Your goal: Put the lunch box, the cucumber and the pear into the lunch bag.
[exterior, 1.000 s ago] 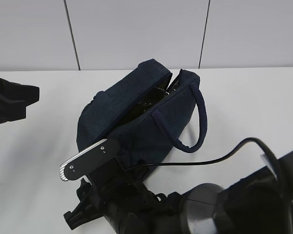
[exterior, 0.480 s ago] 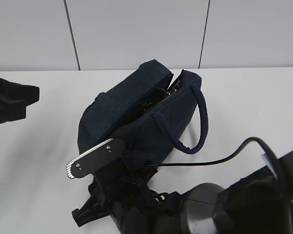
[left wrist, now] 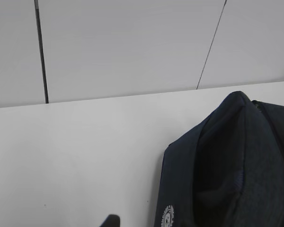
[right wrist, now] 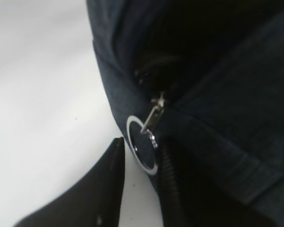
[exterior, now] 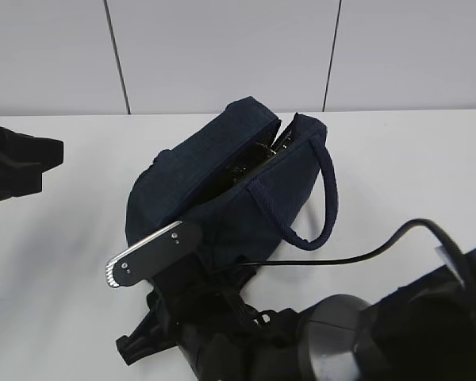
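The dark navy lunch bag (exterior: 222,182) lies on the white table with its top partly unzipped, showing shiny lining. It also shows in the left wrist view (left wrist: 236,165) and the right wrist view (right wrist: 217,94). My right gripper (right wrist: 143,158) is open at the bag's near left end. The metal ring pull (right wrist: 143,149) hangs between its fingertips, close to the right finger. In the exterior view that gripper (exterior: 210,266) sits low against the bag. My left gripper (exterior: 20,163) is open and empty at the far left, away from the bag. The lunch box, cucumber and pear are out of view.
A loop handle (exterior: 321,198) hangs over the bag's right side. A black cable (exterior: 365,254) arcs over the table from my right arm. A white panelled wall (exterior: 222,48) closes the back of the table.
My right gripper has crept forward and a little right, closer to the bag's near end. The bag's opening is about as wide as before. The left arm has not moved.
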Tool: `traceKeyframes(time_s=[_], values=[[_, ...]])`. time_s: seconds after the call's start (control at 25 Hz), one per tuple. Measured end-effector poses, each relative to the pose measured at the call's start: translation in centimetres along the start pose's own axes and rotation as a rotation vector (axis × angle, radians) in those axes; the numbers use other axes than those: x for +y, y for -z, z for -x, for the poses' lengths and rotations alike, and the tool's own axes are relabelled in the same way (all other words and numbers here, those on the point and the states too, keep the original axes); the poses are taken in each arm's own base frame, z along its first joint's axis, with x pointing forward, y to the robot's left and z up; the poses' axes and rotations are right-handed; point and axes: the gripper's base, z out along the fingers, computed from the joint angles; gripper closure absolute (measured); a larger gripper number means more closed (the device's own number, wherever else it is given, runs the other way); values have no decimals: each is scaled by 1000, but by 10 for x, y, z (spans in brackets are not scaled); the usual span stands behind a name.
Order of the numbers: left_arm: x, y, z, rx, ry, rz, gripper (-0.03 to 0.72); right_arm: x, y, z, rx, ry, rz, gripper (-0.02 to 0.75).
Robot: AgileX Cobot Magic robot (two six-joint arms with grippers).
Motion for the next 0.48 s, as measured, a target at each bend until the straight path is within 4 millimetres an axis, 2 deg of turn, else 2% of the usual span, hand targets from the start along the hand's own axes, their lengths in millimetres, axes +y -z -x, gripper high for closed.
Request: traceKeyframes(time_s=[0.2, 0.48], values=[[0, 0, 0, -2, 0, 2, 448, -2, 4, 8, -23, 18, -2, 716], [0, 0, 0, -4, 1, 4, 448, 1, 5, 5, 5, 22, 23, 738]])
